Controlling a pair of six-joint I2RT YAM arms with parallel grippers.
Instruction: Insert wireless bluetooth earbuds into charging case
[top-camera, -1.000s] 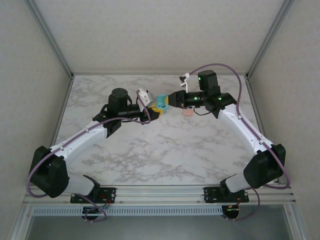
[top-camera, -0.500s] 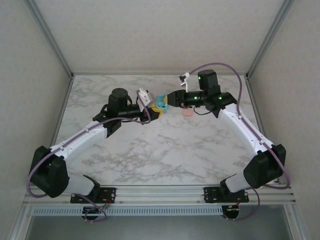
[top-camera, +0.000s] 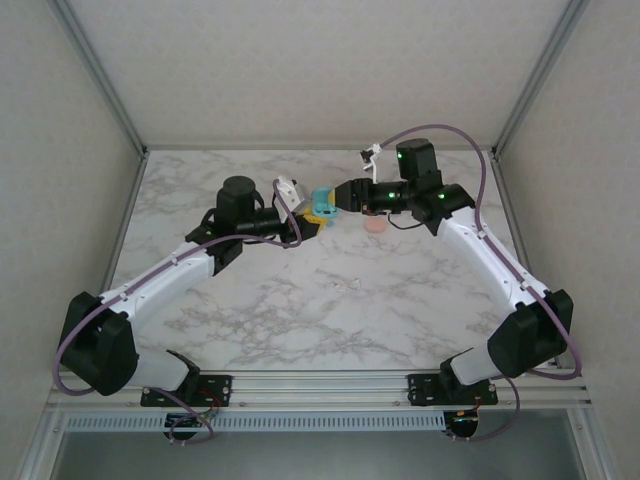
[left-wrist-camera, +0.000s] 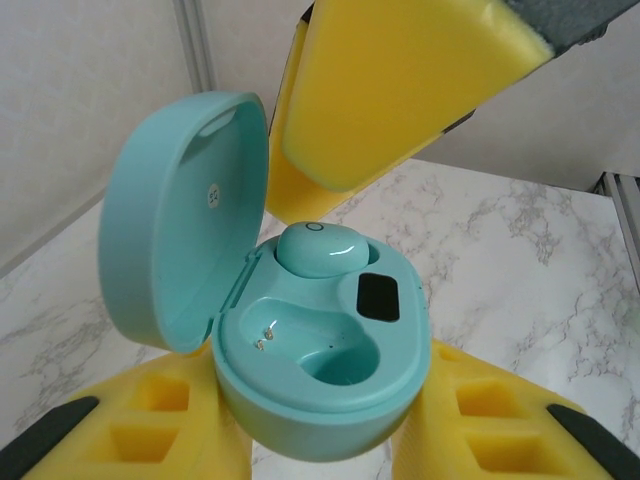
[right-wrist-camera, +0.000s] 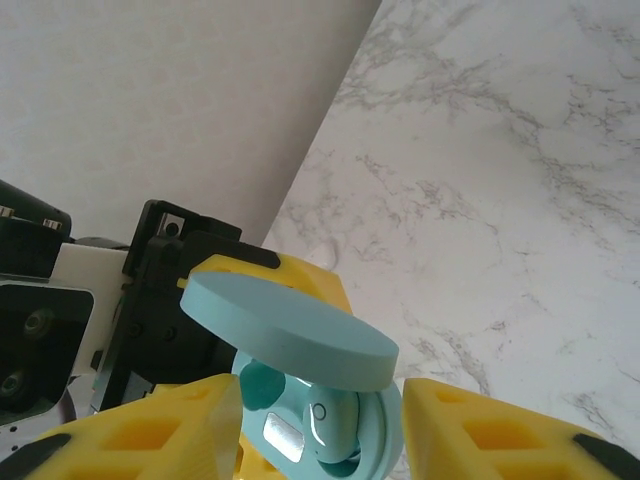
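Observation:
My left gripper (left-wrist-camera: 315, 430) is shut on the base of a teal charging case (left-wrist-camera: 330, 385), held above the table with its lid (left-wrist-camera: 170, 220) swung open. One teal earbud (left-wrist-camera: 320, 248) sits in the far slot. The near slot (left-wrist-camera: 320, 350) is bare, with two metal contacts showing. In the top view the case (top-camera: 321, 203) hangs between the two grippers at the table's back middle. My right gripper (right-wrist-camera: 320, 435) is open, its yellow fingers (right-wrist-camera: 150, 430) on either side of the case without touching the earbud (right-wrist-camera: 330, 430). One right finger (left-wrist-camera: 400, 90) looms just behind the lid.
A pink case (top-camera: 376, 226) lies on the marble table (top-camera: 420, 300) just right of the grippers, under the right arm. A small pale object (top-camera: 350, 285) rests near the table's middle. Walls and metal posts close off the back and sides.
The right gripper's jaws have spread apart beside the case. Both arms and the case stay nearly where they were.

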